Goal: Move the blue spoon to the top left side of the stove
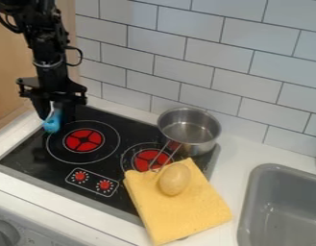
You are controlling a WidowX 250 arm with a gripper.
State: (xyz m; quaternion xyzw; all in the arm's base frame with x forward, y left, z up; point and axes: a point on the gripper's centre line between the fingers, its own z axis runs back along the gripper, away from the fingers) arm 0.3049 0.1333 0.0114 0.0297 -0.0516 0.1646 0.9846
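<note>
With the whole view read as a clock face, the gripper is seen near 9 o'clock, pointing down over the left edge of the black stove. The blue spoon is pinched between its two fingers, and the spoon's round blue end is seen poking out below them. The spoon is placed at about 10 o'clock from the middle of the left red burner.

At about 1 o'clock from the right red burner, a shiny metal pot can be seen, with its thin handle pointed toward 7 o'clock. A folded yellow cloth is laid partly on the stove and partly on the white counter, near 5 o'clock. A tan egg is set on the cloth, close to its 12 o'clock end. Two small red knobs are found at about 6 o'clock from the left burner. A gray sink is set into the counter near 4 o'clock.
</note>
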